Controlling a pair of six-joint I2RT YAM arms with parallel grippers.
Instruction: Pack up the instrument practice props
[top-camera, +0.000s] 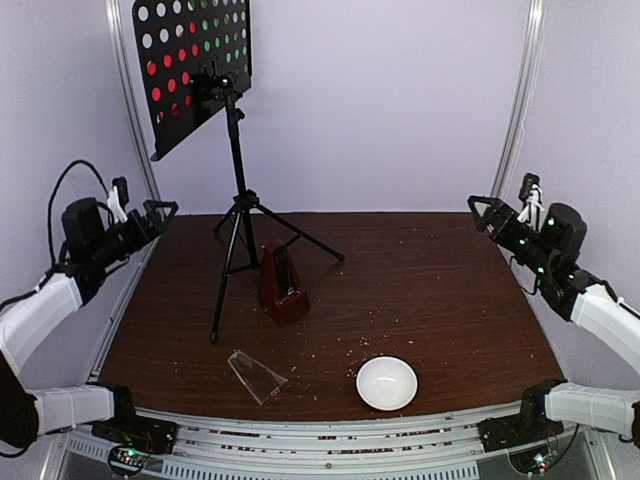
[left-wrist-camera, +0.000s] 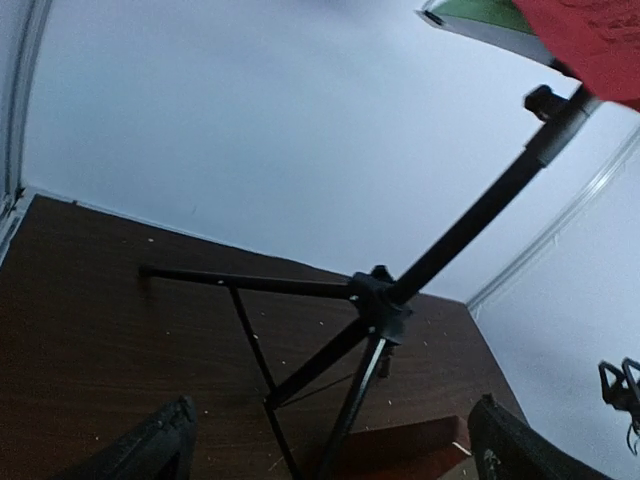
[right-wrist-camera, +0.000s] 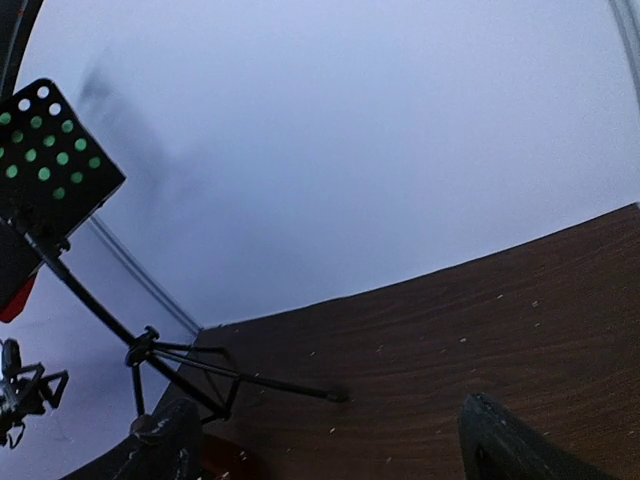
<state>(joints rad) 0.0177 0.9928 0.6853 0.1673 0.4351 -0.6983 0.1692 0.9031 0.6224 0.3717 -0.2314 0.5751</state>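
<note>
The black perforated music stand (top-camera: 236, 150) stands on its tripod at the back left of the table, with red and green sheets (top-camera: 195, 55) showing through the desk's holes. The red-brown metronome (top-camera: 283, 290) stands by the tripod's front legs, uncovered. Its clear cover (top-camera: 257, 375) lies on the table nearer the front. My left gripper (top-camera: 160, 212) is open and empty, raised at the left edge, facing the tripod hub (left-wrist-camera: 378, 300) and the metronome (left-wrist-camera: 410, 450). My right gripper (top-camera: 483, 210) is open and empty, raised at the right edge, far from the stand (right-wrist-camera: 150, 355).
A white bowl (top-camera: 387, 383) sits near the front edge, right of the cover. Small crumbs are scattered on the brown table (top-camera: 440, 290). White walls and frame posts (top-camera: 520, 100) close in the back and sides.
</note>
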